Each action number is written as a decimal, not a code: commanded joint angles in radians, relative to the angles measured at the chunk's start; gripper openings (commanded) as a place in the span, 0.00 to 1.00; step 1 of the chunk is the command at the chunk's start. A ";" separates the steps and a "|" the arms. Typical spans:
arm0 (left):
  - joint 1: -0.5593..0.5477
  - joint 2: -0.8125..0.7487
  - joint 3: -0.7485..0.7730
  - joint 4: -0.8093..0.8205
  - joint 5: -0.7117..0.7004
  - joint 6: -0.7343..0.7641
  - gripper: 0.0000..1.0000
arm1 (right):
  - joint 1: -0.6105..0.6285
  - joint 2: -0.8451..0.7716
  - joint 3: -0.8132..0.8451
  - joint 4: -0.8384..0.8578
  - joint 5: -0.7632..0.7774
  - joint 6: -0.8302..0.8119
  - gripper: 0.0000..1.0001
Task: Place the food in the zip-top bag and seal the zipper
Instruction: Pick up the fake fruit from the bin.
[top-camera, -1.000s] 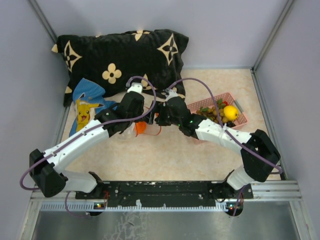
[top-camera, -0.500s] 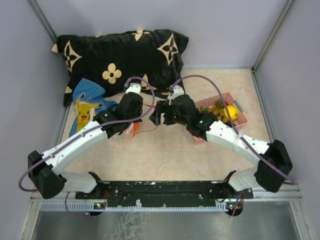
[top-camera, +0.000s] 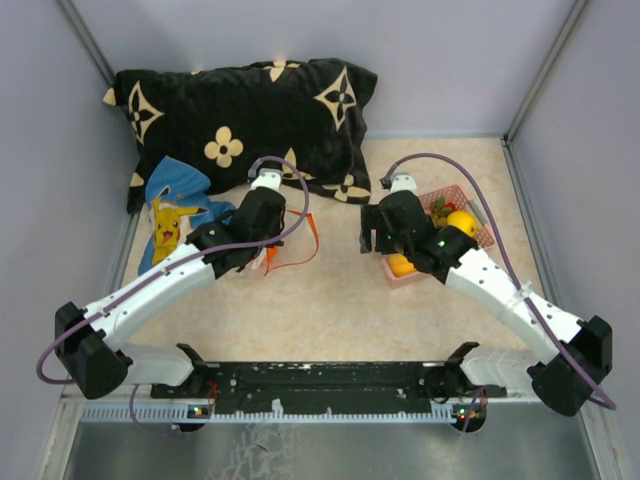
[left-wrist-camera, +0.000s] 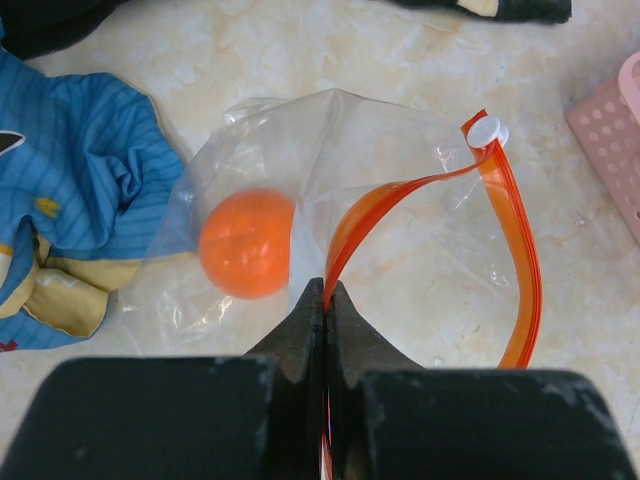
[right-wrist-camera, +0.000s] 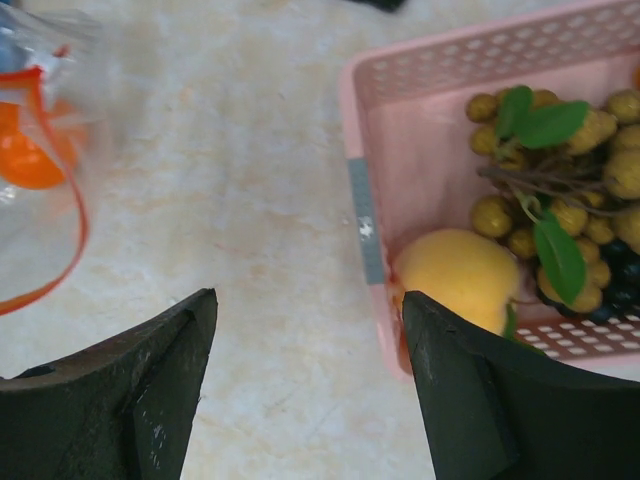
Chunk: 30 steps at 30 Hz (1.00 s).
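Observation:
My left gripper (left-wrist-camera: 327, 285) is shut on the orange-red zipper (left-wrist-camera: 517, 270) of the clear zip-top bag (left-wrist-camera: 400, 180), which lies on the table with its mouth open. An orange citrus (left-wrist-camera: 245, 243) lies inside the bag. In the top view the left gripper (top-camera: 268, 252) is beside the blue cloth. My right gripper (right-wrist-camera: 308, 320) is open and empty, its fingers above the table just left of the pink basket (right-wrist-camera: 420, 80). The basket holds a yellow-orange fruit (right-wrist-camera: 455, 275) and a cluster of brownish balls (right-wrist-camera: 590, 170) with green leaves. The lemon (top-camera: 461, 222) shows in the top view.
A blue cartoon-print cloth (top-camera: 170, 200) lies left of the bag. A black patterned pillow (top-camera: 240, 110) fills the back left. The bag's white slider (left-wrist-camera: 488, 131) sits at the zipper's far end. Grey walls close in the table on three sides.
My right gripper has pulled away from the bag's mouth and moved right to the basket's left edge. My left gripper has kept its hold on the zipper strip.

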 joint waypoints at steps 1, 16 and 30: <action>0.004 -0.026 -0.014 0.013 -0.005 0.002 0.00 | -0.017 -0.036 -0.026 -0.137 0.163 0.008 0.75; 0.004 -0.013 -0.013 0.010 0.010 0.004 0.00 | -0.107 -0.024 -0.245 -0.028 0.241 0.137 0.71; 0.004 -0.009 -0.017 0.003 0.010 0.006 0.00 | -0.176 0.104 -0.291 0.116 0.128 0.098 0.73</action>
